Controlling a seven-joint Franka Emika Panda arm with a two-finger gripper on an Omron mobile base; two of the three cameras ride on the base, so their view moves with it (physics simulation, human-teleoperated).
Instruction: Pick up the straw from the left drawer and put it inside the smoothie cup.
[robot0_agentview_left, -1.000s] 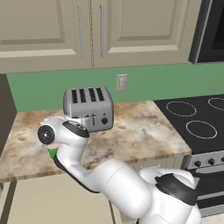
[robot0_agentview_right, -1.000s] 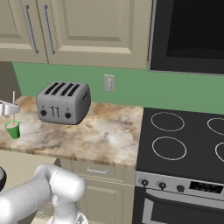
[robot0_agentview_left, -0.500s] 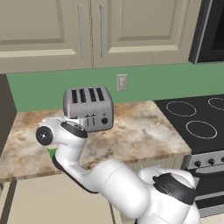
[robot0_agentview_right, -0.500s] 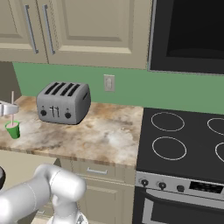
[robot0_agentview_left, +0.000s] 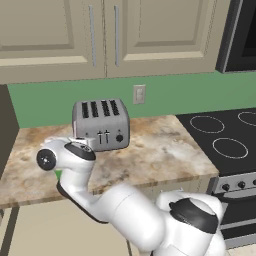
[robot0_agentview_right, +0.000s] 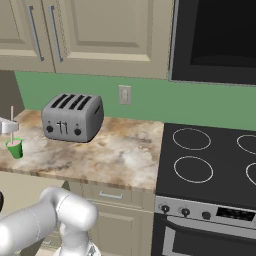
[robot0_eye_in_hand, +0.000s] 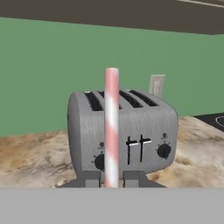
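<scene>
End effector (robot0_eye_in_hand: 111, 178) clamped on the straw (robot0_eye_in_hand: 111, 127), upright above the smoothie cup (robot0_agentview_right: 15, 148) at the tabletop's (robot0_agentview_right: 115, 155) left end, near the toaster (robot0_agentview_right: 72, 117). Risk: dropped off-centre, could catch the rim and tip out.

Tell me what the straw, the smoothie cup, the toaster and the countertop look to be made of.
Straw: probably paper or matte plastic, with pink and white spiral stripes and no gloss.
Smoothie cup: likely plastic, being flat, uniform bright green; it is too small to be sure.
Toaster: brushed metal look, grey with faint vertical grain, dark knobs.
Countertop: polished stone such as granite, mottled beige and brown.
</scene>
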